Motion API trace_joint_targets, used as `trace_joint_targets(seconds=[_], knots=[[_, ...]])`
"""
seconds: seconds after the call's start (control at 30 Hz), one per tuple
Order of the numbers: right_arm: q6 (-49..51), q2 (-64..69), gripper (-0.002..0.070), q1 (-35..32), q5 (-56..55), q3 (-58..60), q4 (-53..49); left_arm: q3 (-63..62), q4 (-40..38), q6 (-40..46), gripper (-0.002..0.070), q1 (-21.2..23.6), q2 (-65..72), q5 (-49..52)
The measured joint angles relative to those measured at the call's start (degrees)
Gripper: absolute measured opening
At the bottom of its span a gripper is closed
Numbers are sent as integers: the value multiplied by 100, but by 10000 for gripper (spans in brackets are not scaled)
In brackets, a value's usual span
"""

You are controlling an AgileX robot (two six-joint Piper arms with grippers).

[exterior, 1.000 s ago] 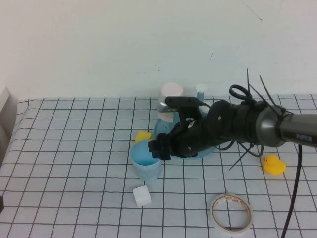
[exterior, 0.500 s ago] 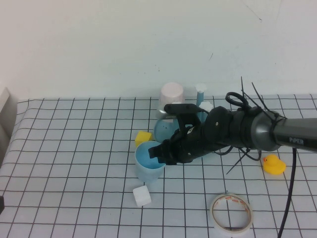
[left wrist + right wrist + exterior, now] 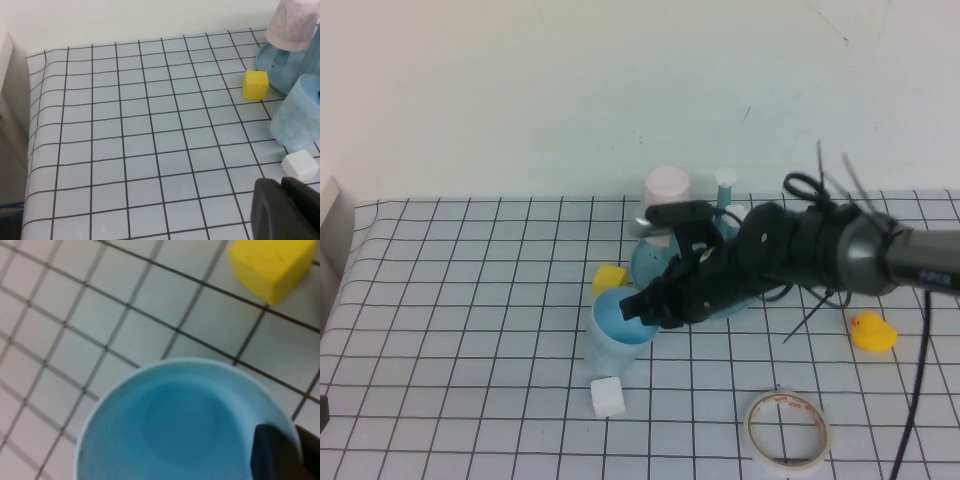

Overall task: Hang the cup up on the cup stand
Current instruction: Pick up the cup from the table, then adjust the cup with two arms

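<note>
A: Right pincer (image 3: 642, 308) is clamped on the right rim of the cup (image 3: 616, 338), and the cup looks tipped a little toward the right arm, with the white cube (image 3: 607, 396) just in front of it on the desk (image 3: 470, 300).

B: The right wrist view settles the grip: dark fingers (image 3: 276, 452) closed narrow over the rim, one inside the wall, one outside. It looks straight down into the cup (image 3: 180, 425), smooth blue inside with nothing in it.

A: And the high view shows much of that blue inside too. Left pincer?

B: The left pincer (image 3: 285, 210) is only a dark tip at the edge of its own wrist view, closed up, holding nothing, hovering well above the desk. The high view does not show it at all.

A: That left view gives the cup's (image 3: 299, 115) outside instead: pale blue, tapered, no handle, faintly speckled plastic.

B: Outward from there, a yellow cube (image 3: 609, 277) just behind the cup. Then the cup stand (image 3: 650, 262), teal round dish base, mostly hidden behind the right arm (image 3: 800, 255).

A: A pink cup (image 3: 666, 192) sits upside down on one peg. Beside it, a bare blue peg (image 3: 724, 185) with a white cap.

B: Further right, a yellow rubber duck (image 3: 872, 332), and near the front a roll of tape (image 3: 786, 429), flat on the black-gridded white covering.
</note>
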Motion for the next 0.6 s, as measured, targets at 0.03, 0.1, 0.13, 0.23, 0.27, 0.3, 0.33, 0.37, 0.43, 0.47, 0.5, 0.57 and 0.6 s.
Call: trace_joint_targets(seconds=[0.03,0.1,0.13,0.23,0.27,0.3,0.33,0.37,0.43,0.47,0.5,0.57,0.6], knots=[[-106,-126,19,0,105,0,0,0,0,0,-2,0,0,0],[-287,-374,19,0,236,0,0,0,0,0,-1,0,0,0],[-393,-678,19,9,329,0,11,0,0,0,-1,0,0,11],[-597,-1245,19,9,381,0,24,0,0,24,-2,0,0,19],[-683,-1466,19,9,395,0,33,0,0,35,-1,0,0,24],[-773,-1693,19,9,408,0,37,0,0,35,-1,0,0,24],[-844,-1924,19,9,422,0,46,0,0,44,-1,0,0,24],[-945,-2152,18,9,435,0,46,0,0,58,-1,0,0,24],[-1173,-2558,18,9,498,0,46,0,0,66,-1,0,0,24],[-1299,-2776,18,9,547,0,46,0,0,66,-1,0,0,24],[-1417,-2987,18,9,573,10,46,0,0,66,-1,0,0,24],[-1565,-3366,18,9,586,95,46,0,-15,66,-1,0,0,24],[-1640,-3567,18,9,586,180,50,0,-23,66,-1,0,0,24]])
